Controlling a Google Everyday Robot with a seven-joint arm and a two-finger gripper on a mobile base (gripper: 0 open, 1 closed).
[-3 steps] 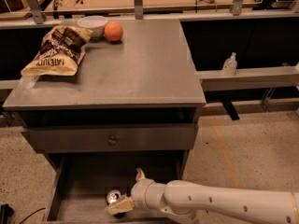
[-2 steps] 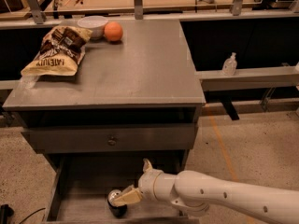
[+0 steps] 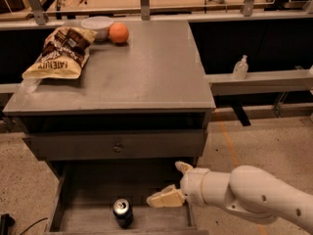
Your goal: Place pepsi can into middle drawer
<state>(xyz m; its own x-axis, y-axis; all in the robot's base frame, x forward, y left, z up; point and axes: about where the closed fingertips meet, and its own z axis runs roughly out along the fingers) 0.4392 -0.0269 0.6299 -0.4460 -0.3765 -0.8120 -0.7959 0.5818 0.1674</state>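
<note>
The pepsi can (image 3: 122, 212) stands upright on the floor of the middle drawer (image 3: 83, 214), a little left of the drawer's centre and towards its front edge. It is a small dark can, and its silver top with the pull tab faces up. Nothing touches it, and bare floor shows on both sides.

The middle drawer is pulled out below the closed front panel with the round knob. It is a wide, shallow grey tray with a flat floor and low side walls.

The gripper (image 3: 173, 182) hangs over the drawer's right part, just beside the can but apart from it. Its pale fingers (image 3: 164, 199) are spread, with nothing between them.
</note>
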